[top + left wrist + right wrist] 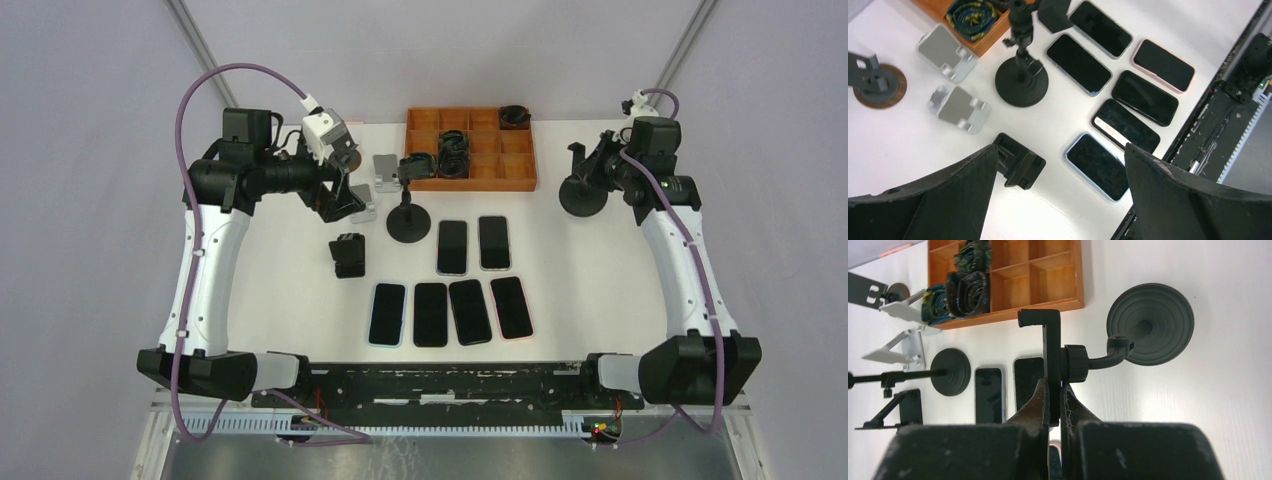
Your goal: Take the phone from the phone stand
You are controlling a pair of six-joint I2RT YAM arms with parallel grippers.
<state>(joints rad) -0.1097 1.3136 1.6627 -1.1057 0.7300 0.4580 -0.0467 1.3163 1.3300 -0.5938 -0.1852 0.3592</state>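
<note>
Arm (672, 250) outstretched, right end effector (1054, 387) clamping stand (1150, 324)

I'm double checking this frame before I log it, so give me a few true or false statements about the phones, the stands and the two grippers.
1. Six phones lie flat on the table. True.
2. The left gripper holds a phone. False: it is open with nothing between its fingers.
3. The right gripper is closed on the holder of the suction-cup stand. True.
4. The orange tray sits at the near edge by the arm bases. False: it is at the far side of the table.
5. The two silver stands carry no phone. True.
</note>
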